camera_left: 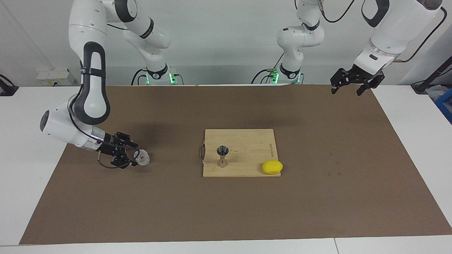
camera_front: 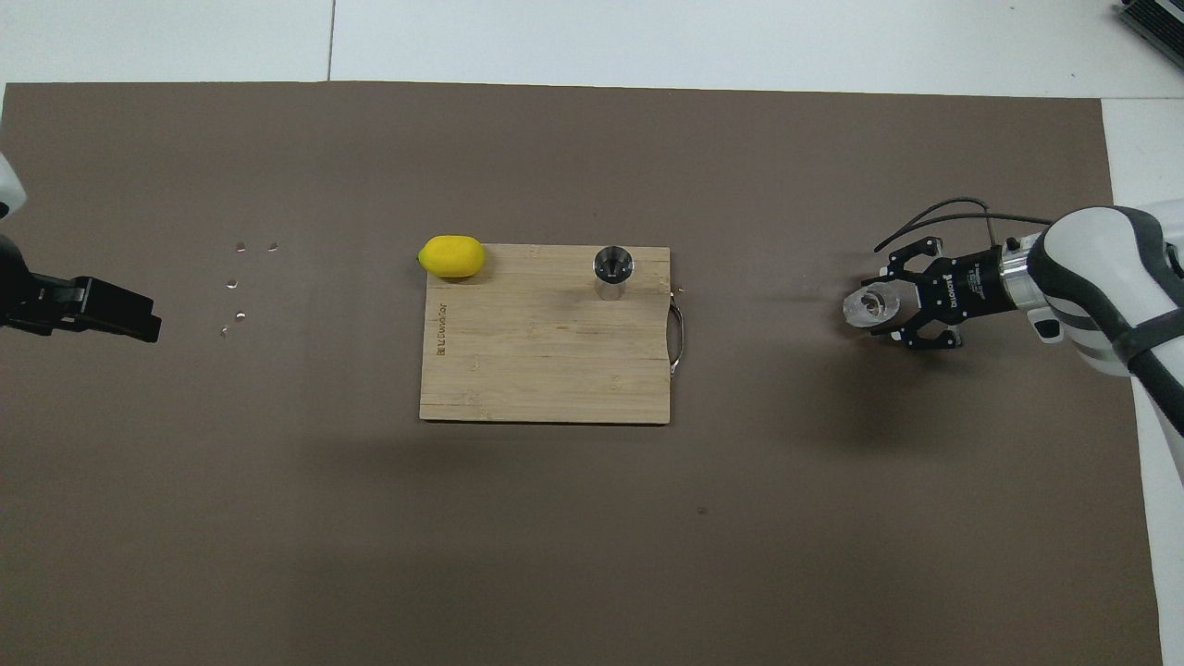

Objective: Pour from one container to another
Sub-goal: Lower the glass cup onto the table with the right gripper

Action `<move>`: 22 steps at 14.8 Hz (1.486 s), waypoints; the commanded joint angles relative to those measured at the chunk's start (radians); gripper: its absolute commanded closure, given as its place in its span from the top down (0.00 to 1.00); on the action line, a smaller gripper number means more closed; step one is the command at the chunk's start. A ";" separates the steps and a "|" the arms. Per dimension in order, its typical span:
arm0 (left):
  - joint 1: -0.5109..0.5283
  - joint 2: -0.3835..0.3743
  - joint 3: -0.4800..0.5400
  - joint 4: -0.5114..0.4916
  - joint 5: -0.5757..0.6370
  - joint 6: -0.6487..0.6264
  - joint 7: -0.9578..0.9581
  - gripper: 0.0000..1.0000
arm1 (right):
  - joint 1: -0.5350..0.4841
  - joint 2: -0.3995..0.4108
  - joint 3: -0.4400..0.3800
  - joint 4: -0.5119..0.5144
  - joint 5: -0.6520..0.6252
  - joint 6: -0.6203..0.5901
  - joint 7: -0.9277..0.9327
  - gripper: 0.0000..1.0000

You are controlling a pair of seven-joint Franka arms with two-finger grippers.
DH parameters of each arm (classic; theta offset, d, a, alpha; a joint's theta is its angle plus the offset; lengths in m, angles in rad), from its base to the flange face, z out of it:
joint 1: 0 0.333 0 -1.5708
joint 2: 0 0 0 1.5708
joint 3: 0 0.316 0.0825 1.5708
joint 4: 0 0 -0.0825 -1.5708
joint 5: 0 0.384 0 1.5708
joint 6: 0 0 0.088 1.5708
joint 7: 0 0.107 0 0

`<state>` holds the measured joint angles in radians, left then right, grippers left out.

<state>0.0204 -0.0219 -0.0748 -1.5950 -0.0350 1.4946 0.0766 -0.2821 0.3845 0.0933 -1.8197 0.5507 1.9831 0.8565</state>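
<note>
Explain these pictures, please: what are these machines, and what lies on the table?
Two white robot arms, each ending in a two-finger gripper. One picture looks at them across the table; the other looks down from above their end. On the brown mat lies a board with a metal jigger and a lemon on it. A small glass stands on the mat toward the right arm's end. The right gripper is open at the glass, not gripping it. The left gripper waits open over its own end of the mat.
</note>
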 commanded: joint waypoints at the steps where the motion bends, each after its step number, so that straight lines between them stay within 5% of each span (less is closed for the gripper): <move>1: 0.003 -0.027 0.003 -0.026 -0.009 0.000 0.015 1.00 | -0.003 -0.096 0.009 -0.036 -0.102 0.010 -0.033 0.99; 10: 0.003 -0.027 0.003 -0.026 -0.009 0.000 0.015 1.00 | 0.122 -0.179 0.013 -0.035 -0.389 -0.053 -0.531 0.99; 13: 0.003 -0.027 0.003 -0.026 -0.009 0.000 0.015 1.00 | 0.176 -0.222 0.013 -0.035 -0.506 -0.056 -0.544 0.99; 19: 0.003 -0.027 0.003 -0.026 -0.009 0.000 0.015 1.00 | 0.254 -0.340 0.016 -0.007 -0.540 -0.076 -0.548 0.99; 22: 0.003 -0.027 0.003 -0.026 -0.009 0.000 0.015 1.00 | 0.253 -0.348 0.022 0.113 -0.587 -0.163 -0.560 0.99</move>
<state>0.0204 -0.0219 -0.0748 -1.5950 -0.0350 1.4945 0.0766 -0.0185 0.0374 0.1090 -1.7887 -0.0058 1.8904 0.3364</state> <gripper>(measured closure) 0.000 0.004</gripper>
